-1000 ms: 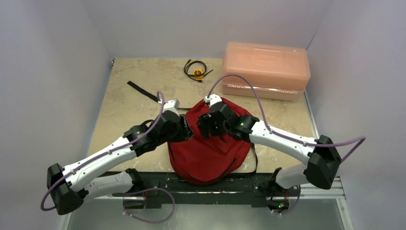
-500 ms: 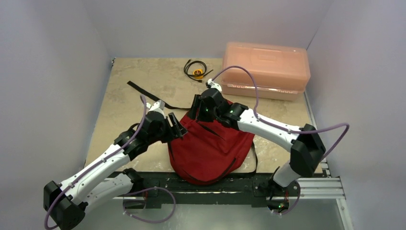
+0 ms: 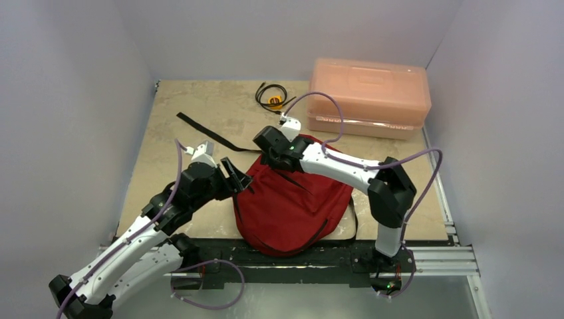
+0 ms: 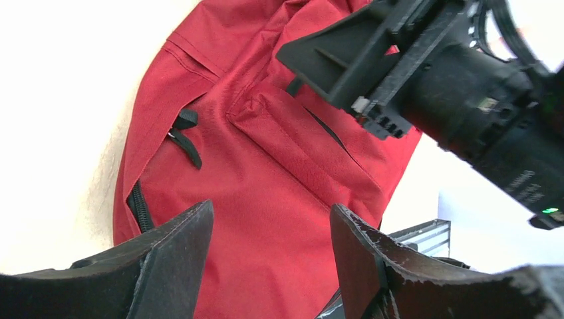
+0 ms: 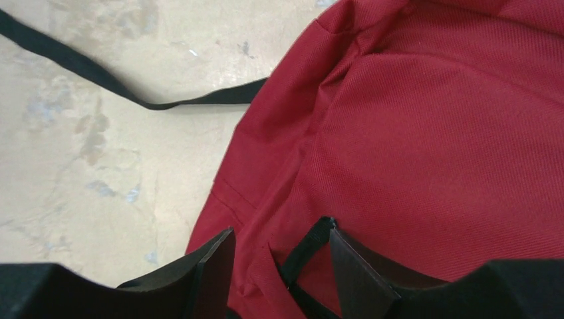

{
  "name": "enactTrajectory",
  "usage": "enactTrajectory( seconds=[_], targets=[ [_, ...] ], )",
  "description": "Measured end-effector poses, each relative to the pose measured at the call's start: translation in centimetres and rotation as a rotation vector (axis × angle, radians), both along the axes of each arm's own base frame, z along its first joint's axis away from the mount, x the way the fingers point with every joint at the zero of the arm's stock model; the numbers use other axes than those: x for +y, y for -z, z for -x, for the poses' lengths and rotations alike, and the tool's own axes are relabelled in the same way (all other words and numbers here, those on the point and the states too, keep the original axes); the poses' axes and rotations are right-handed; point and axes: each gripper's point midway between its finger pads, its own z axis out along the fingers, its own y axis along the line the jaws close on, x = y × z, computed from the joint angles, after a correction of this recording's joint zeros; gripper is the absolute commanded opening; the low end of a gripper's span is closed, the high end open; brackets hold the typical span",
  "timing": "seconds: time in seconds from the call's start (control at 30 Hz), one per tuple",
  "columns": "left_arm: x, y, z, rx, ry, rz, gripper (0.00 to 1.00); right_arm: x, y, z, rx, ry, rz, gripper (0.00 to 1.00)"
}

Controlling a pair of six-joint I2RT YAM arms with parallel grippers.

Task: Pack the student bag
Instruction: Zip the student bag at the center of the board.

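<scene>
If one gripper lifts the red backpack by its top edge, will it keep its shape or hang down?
It will probably sag: the student bag lies creased and folded on the table, so the fabric looks soft. It looks rather flat, so it is likely light for its size. The black strap stretched out beside it may trail or catch.

Pulled the left gripper [image 4: 271, 207] back off the backpack [image 3: 292, 206], to a spot just beside its left edge, with the red fabric now ahead of the fingertips. Spread those jaws noticeably wider. Dropped the left arm [image 3: 133, 232] lower and further outward. Slid the right gripper [image 5: 276, 242] from the middle of the backpack's top to its upper left corner, with the black strap [image 5: 100, 80] now just ahead of it. Brought those jaws slightly closer. Folded the right arm [image 3: 346, 169] inward from the far right.
</scene>
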Motion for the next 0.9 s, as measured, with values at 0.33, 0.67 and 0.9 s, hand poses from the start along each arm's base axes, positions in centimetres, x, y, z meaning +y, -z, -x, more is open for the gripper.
enactTrajectory(
  seconds=[0.33, 0.67, 0.9],
  targets=[
    [0.8, 0.9, 0.1, 0.006, -0.021, -0.032, 0.65, 0.2, 3.6, 0.1, -0.021, 0.07, 0.276, 0.6],
    [1.2, 2.5, 0.2, 0.043, -0.045, -0.052, 0.77, -1.1, 4.2, 1.1, -0.122, 0.141, 0.369, 0.0],
    [-0.2, 6.0, -1.0, 0.196, -0.032, -0.064, 0.94, -2.5, 1.9, 1.3, -0.167, 0.121, 0.287, 0.0]
  ],
)
